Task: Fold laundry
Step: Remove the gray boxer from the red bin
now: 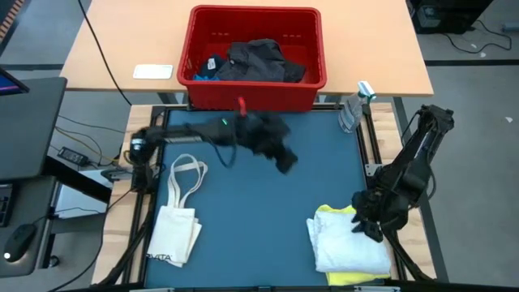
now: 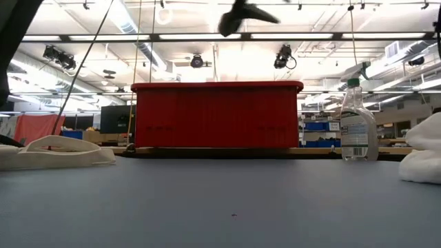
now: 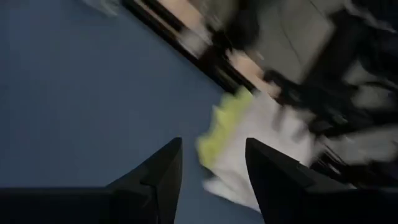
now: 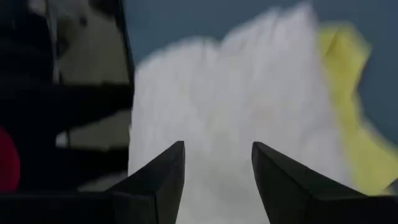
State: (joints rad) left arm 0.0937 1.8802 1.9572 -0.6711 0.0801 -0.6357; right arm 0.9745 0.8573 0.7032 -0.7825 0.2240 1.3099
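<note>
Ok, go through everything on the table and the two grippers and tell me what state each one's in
Left gripper: open, nothing between its fingers, raised over the blue table.
Right gripper: open, empty, above the white garment.
White garment: folded, lying on the yellow garment.
Yellow garment: folded flat under the white one.
Dark garments: crumpled in the red bin.
Tote bag: flat, handles spread out.
Spray bottle: upright.

The left arm reaches across the upper centre of the high view, its gripper (image 1: 280, 154) with fingers apart. The right arm folds at the right edge, its gripper (image 1: 369, 223) pointing down, fingers parted.
</note>
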